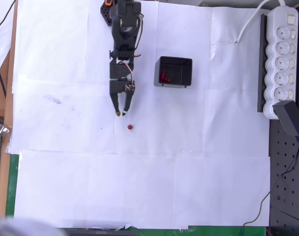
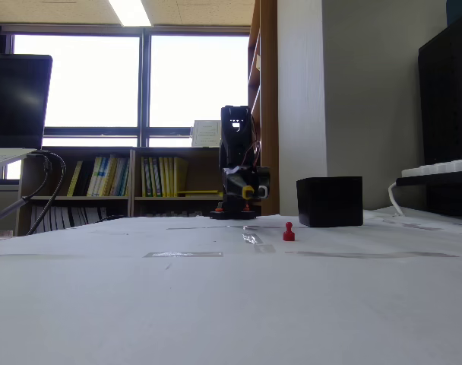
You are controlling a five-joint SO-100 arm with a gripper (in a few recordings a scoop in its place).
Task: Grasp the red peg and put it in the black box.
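The red peg [image 1: 130, 127] is a tiny dark red dot standing on the white paper; in the fixed view the red peg [image 2: 289, 231] stands upright in front of the arm. My gripper [image 1: 122, 112] points down the overhead view, its tips just above and left of the peg and not touching it. Its jaws are narrowly parted with nothing between them. In the fixed view the gripper [image 2: 246, 210] hangs low over the table. The black box [image 1: 187, 73] sits to the right of the arm, and the same black box [image 2: 330, 201] shows in the fixed view.
A brighter red L-shaped piece [image 1: 164, 76] lies inside the box. A white power strip [image 1: 282, 54] and a black adapter [image 1: 291, 118] lie along the right edge. White paper sheets [image 1: 139, 182] cover the table.
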